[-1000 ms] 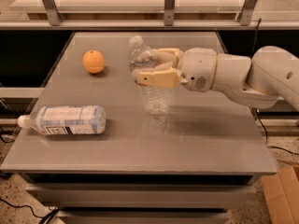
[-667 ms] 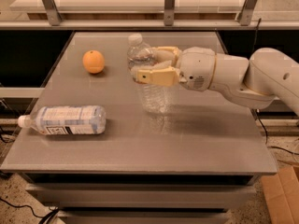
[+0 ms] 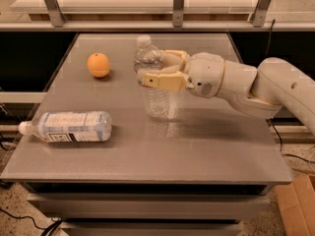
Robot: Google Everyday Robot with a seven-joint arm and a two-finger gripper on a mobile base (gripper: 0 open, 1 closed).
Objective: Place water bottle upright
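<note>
The hand (image 3: 150, 68) is reaching in from the right on a white arm (image 3: 256, 85) and is gripping the water bottle (image 3: 158, 101) around its upper body, just below the shoulder. Its two tan fingers (image 3: 160, 80) are pressing in on the near and far sides of the bottle, closed only as far as the bottle's width lets them.

The water bottle is standing upright near the middle of the counter (image 3: 211, 146), with its white cap on top and its base sitting at the surface; whether the base is bearing on the counter or hanging just above it cannot be told. The ribbed plastic is clear, and how much water is inside cannot be made out.

A fatter bottle (image 3: 69, 126) with a white-and-blue label is lying on its side near the front left edge, its white cap pointing left. An orange (image 3: 99, 65) is sitting toward the back left, well apart from both bottles. A cardboard box (image 3: 295, 200) is showing on the floor at lower right.
</note>
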